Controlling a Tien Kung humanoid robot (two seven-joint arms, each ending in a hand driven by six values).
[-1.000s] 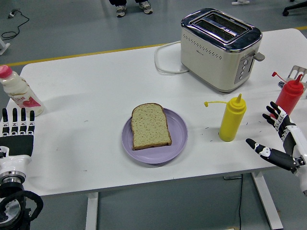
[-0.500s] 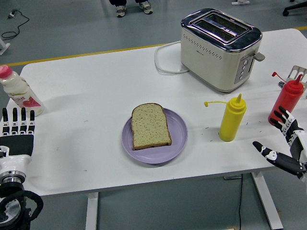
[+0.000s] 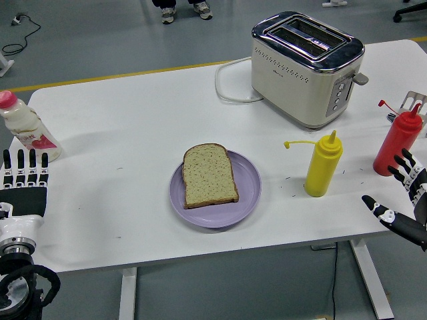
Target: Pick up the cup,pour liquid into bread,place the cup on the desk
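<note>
A slice of bread [image 3: 209, 175] lies on a purple plate [image 3: 248, 189] in the middle of the table. A yellow squeeze bottle [image 3: 323, 164] stands upright to the plate's right, its cap hanging off on a strap. Further right stands a red squeeze bottle [image 3: 398, 141]. My right hand [image 3: 398, 195] is at the right edge, fingers spread, holding nothing, just below the red bottle and apart from the yellow one. My left hand [image 3: 24, 180] rests flat at the left edge with its fingers straight. No cup is in view.
A cream and chrome toaster [image 3: 307, 67] stands at the back right with its white cord [image 3: 229, 87] looped to the left. A milk bottle with a pink cap [image 3: 27, 128] stands at the far left, just above my left hand. A person's feet show at the top.
My right hand has drawn back to the right and slightly down, away from the yellow bottle, uncovering the red bottle. The left hand has not moved.
</note>
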